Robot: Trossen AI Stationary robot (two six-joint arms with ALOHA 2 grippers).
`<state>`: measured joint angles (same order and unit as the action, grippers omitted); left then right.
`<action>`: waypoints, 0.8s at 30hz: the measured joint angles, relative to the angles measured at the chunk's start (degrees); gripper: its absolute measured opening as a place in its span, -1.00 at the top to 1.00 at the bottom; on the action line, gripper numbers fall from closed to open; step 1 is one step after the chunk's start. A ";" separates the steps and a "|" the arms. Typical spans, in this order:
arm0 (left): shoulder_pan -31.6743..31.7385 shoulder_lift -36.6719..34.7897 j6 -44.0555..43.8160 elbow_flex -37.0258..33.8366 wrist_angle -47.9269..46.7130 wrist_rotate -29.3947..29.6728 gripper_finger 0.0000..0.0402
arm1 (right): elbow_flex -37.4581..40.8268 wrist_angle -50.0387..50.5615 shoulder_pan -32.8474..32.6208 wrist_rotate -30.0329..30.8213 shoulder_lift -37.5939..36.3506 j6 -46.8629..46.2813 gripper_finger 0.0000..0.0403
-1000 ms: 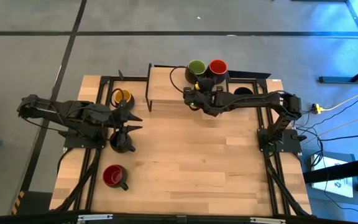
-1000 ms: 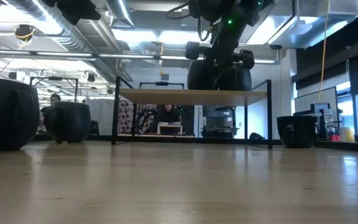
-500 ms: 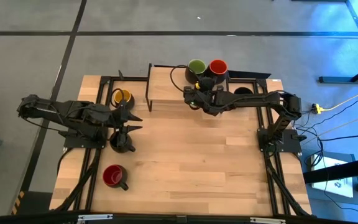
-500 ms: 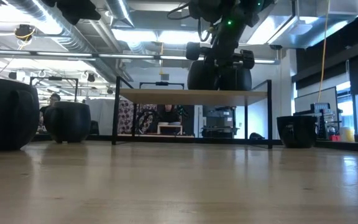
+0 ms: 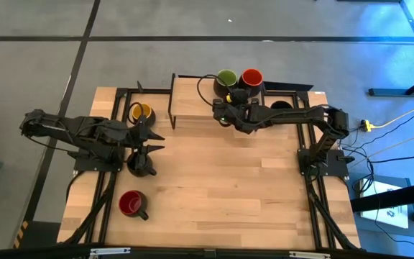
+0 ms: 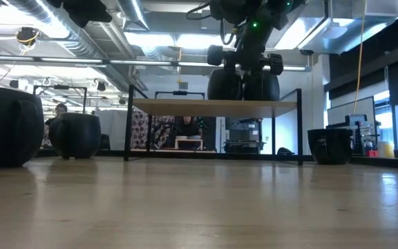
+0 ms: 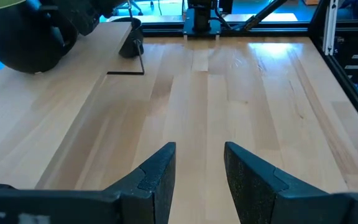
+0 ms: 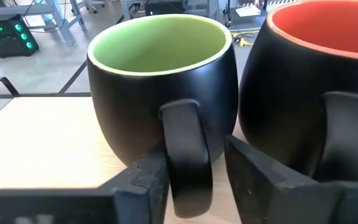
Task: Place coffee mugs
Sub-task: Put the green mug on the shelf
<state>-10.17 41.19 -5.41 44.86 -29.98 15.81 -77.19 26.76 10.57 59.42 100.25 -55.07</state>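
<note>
The right claw (image 5: 226,110) reaches over the raised shelf (image 5: 192,106) at the back of the desk (image 5: 221,194), its fingers (image 8: 146,180) parted to either side of the handle of the green-lined mug (image 8: 163,87), no pinch on it now. That mug stands upright on the shelf, just beside the red-lined mug (image 8: 316,81); whether their sides touch is hard to judge from the wrist view. The step in hand looks like the release after setting the green-lined mug down. To finish it well, the fingers want to spread enough to clear the handle on both sides, then the arm should back straight out along the handle's line, not sideways, since a swing toward the red neighbour could knock it. The left claw (image 5: 152,140) waits over the desk's left side with its fingers (image 7: 156,176) apart and nothing between them, high above a dark mug (image 5: 141,167). A yellow-lined mug (image 5: 141,112) sits near the shelf's left post, a second red-lined mug (image 5: 132,203) nearer the front, and another dark mug (image 5: 281,106) by the right arm.
</note>
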 joint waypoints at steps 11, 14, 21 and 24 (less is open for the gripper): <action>0.00 0.00 -0.03 0.00 0.00 -0.01 0.35 | -1.74 0.10 -0.94 -2.06 -1.36 4.29 0.12; 0.00 0.00 -0.01 0.00 0.00 -0.01 0.35 | -2.93 0.16 -0.94 -3.97 -1.36 6.42 0.12; 0.00 0.00 0.00 0.00 0.00 -0.02 0.35 | -3.96 0.09 -0.81 -8.03 -1.29 10.68 0.12; 0.00 0.00 0.00 0.00 0.00 -0.02 0.35 | -4.31 0.46 -0.81 -8.55 -1.27 10.93 0.12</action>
<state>-10.17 41.19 -5.41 44.86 -29.98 15.80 -81.50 27.22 9.76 50.87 98.98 -44.14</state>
